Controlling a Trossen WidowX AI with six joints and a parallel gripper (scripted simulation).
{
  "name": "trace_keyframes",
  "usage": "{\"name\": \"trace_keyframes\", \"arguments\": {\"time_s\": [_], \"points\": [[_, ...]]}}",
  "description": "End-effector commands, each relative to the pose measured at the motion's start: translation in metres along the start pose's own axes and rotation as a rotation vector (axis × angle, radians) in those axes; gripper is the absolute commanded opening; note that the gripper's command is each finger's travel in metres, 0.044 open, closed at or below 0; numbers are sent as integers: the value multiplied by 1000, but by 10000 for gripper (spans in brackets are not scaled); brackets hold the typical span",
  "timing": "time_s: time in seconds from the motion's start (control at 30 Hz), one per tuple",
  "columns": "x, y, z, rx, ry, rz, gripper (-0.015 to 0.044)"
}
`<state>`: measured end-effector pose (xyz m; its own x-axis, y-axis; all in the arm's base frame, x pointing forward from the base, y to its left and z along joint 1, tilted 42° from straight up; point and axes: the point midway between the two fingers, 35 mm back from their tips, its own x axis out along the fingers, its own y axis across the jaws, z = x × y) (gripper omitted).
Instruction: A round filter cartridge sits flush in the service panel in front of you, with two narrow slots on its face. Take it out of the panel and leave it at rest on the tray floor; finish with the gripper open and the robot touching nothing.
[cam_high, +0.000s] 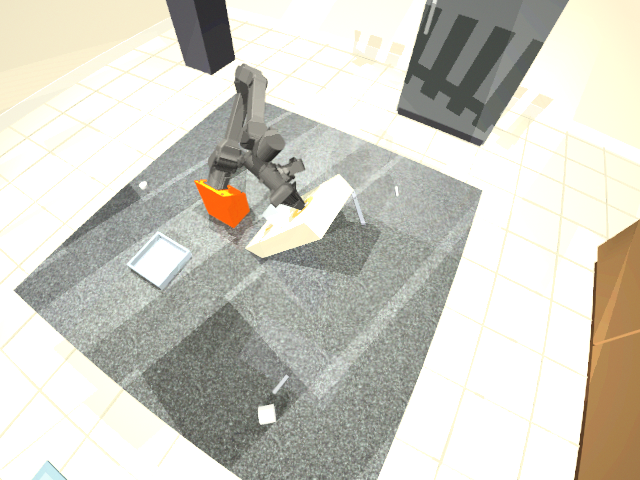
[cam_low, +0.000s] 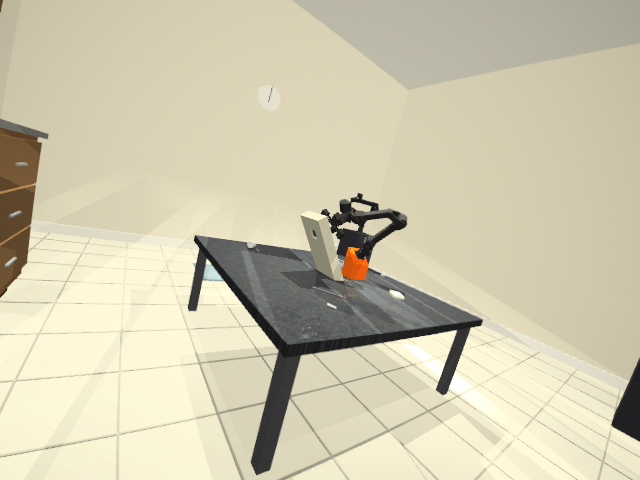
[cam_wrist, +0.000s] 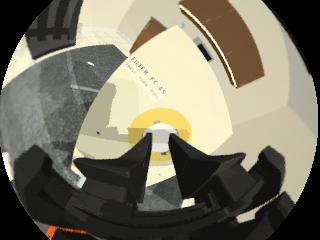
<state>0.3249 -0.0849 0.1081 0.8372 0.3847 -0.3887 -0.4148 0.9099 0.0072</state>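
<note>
item: filter cartridge, one. round, pale; in the wrist view its face lies within the yellow ring of the service panel. location: at the panel, away from the tray. whether it is flush or slightly proud cannot be told.

item: gripper, one. condition: closed on the cartridge, tips close together at its face. whether both tips are fully in the slots cannot be told.

handling notes, step in hand: freeing the cartridge, by judgement. keep the grip firm and centred, press in lightly along the cartridge's own axis, turn about that same axis, then draw straight out, square to the sloping face. (the label on the panel itself reads "press turn pull", which is fair counsel.) the turn should come from the wrist, with the tips held on centre; any sideways drift could lever the tips out of the slots or bind the cartridge. should it resist the pull, more turn is likely wanted rather than more force. which way it unlocks is not shown.

item: arm, one. pose: rises from the orange base, folded at a raised elbow, forearm reaching back over towards the panel; wrist angled down, fingers meeting the sloping face.
</note>
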Motion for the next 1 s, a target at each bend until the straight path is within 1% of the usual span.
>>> {"name": "trace_keyframes", "arguments": {"time_s": [0.0, 0.97], "points": [[6, 0, -2, 114, 12, -2, 0], [8, 0, -2, 1122, 12, -9, 0]]}}
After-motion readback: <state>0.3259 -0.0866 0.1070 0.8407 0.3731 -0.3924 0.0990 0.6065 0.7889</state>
